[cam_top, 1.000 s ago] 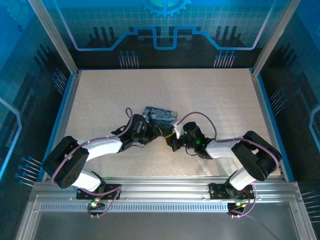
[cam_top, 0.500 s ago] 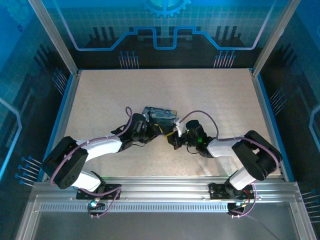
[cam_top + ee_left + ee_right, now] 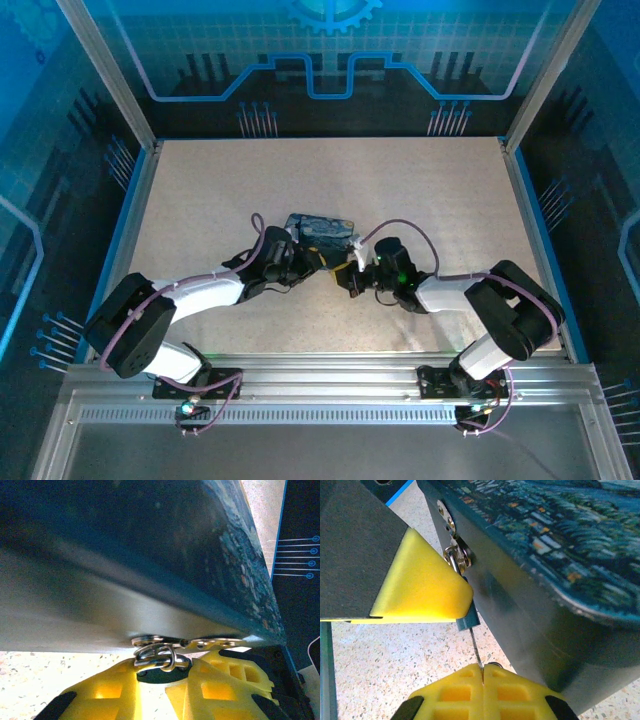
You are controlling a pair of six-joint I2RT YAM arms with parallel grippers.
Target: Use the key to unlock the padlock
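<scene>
Yellow-tipped right gripper (image 3: 482, 674) pinches the key (image 3: 476, 650) touching the padlock (image 3: 468, 623); left gripper (image 3: 162, 674) clamps the padlock.

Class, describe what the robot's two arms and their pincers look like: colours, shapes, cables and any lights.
Both the left arm and right arm have smooth white shells between black joints. A thin mauve cable loops along each. A green light glows near the right wrist. The left pincer and right pincer have bright yellow fingers with square cut-out windows, on black mounts.
</scene>
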